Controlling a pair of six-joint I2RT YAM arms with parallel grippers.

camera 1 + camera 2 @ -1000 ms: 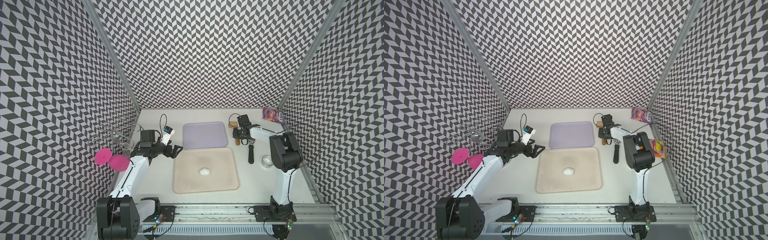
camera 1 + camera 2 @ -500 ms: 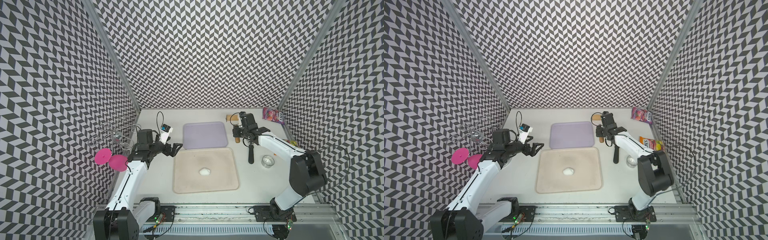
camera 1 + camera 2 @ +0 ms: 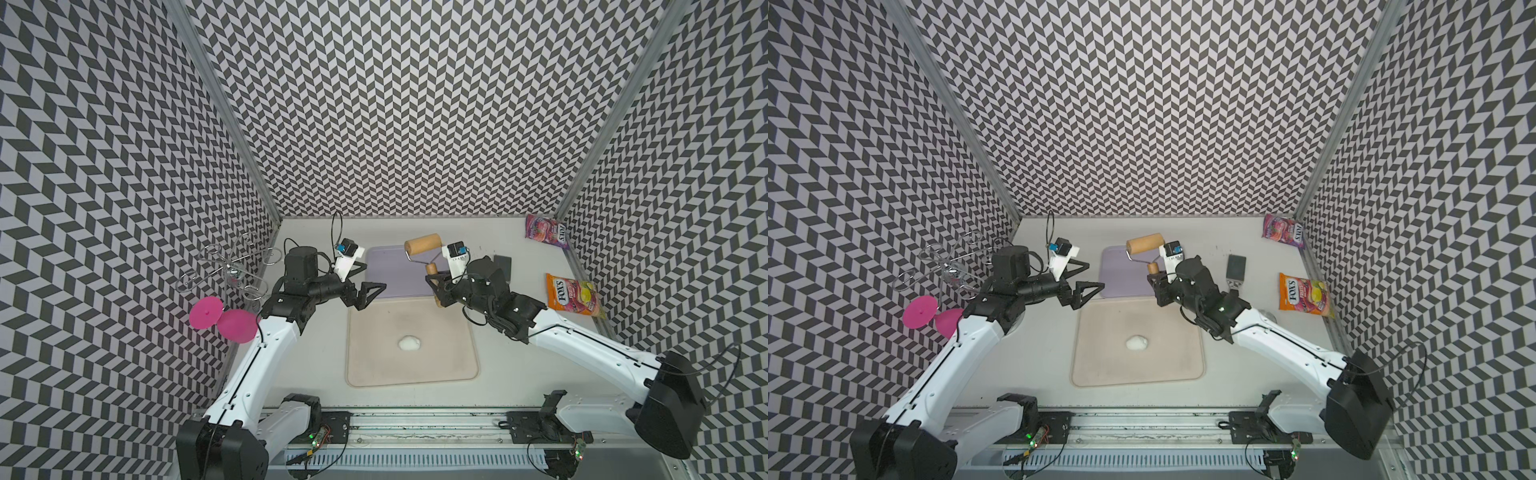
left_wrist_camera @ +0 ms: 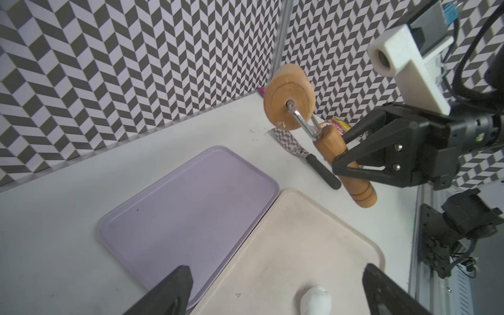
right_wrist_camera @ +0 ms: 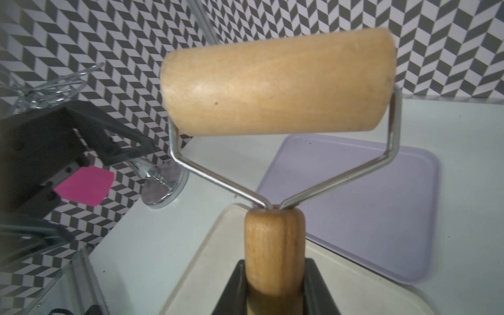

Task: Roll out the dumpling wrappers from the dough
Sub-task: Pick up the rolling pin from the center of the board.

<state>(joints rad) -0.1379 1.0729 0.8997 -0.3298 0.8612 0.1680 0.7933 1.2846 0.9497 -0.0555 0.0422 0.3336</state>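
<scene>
- Spotted the dough (image 3: 409, 343) (image 3: 1137, 343) as a small rounded white lump, just below centre in both top views, sitting around the middle of the beige tray (image 3: 453, 370). Clearly wider than tall in frame, so long axis left-to-right.
- Got the right gripper (image 3: 437, 287) clamped on the handle of the wooden roller (image 3: 423, 246), held up in the air just right of centre.
- Handle running nearly straight up the frame from the jaws toward the back wall. Drum crossways on top, long axis left-to-right, right end a touch higher.
- Left gripper (image 3: 374, 275) spread wide with nothing in it, hovering left of centre by the near left corner of the purple tray (image 3: 395, 274).
- Purple tray butted right up behind the beige one, both flat on the white tabletop (image 3: 519, 374).
- Also kicking around: a black-handled spatula (image 3: 1236, 268) right of the roller, two candy bags (image 3: 575, 296) along the right edge, and a wire rack (image 3: 226, 266) plus pink discs (image 3: 220, 318) at the left.
- Black-and-white chevron walls (image 3: 415, 104) on three sides.
</scene>
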